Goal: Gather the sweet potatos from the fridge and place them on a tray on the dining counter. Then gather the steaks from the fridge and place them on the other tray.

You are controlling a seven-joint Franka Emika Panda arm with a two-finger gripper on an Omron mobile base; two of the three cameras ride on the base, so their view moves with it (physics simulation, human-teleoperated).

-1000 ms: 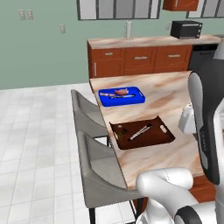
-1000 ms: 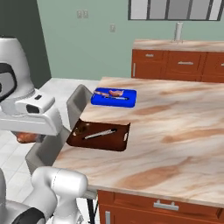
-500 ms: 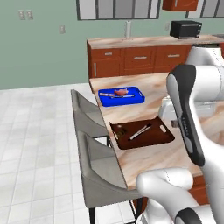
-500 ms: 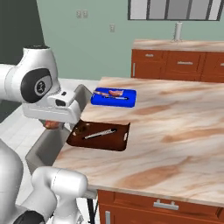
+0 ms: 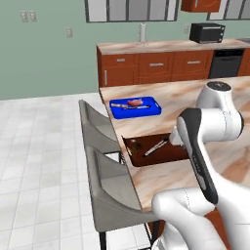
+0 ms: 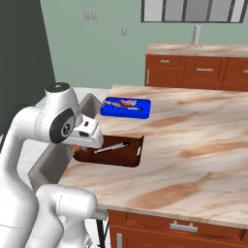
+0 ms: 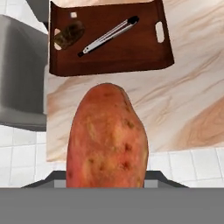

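The setting is a kitchen with green walls, a white tiled floor and red-brown wall cabinets [image 5: 156, 66] along the back. The dining counter [image 6: 193, 145], a long island with a tan-pink marbled top, runs through the middle of both base views, with grey stools [image 5: 105, 185] along its edge.

In the hand view a sweet potato [image 7: 107, 140] stands large at 6 o'clock, orange-red with dark specks, its long axis pointing toward 12 o'clock. It sits at the gripper [image 7: 107, 181], whose fingertips are hidden behind it. The jaws stand partly open and appear closed on the sweet potato; the contact itself cannot be seen. The sweet potato hangs above the counter edge, short of the dark brown tray [image 7: 109, 43].

The dark brown tray lies at 12 o'clock in the hand view. On it, a thin grey utensil [image 7: 109, 35] lies diagonally across the middle. A second, darker brown lump [image 7: 69, 35] rests at 9 o'clock of the utensil, near the tray's handle slot.

In the right base view the white arm bends over the near end of the dark brown tray [image 6: 126, 157]. The bright blue tray [image 6: 143, 109] lies at 12 o'clock of it, apart from it, and carries a pinkish steak [image 6: 128, 102].

On the back counter stand a black microwave [image 5: 207, 32] and a pale upright cylinder [image 5: 142, 33].
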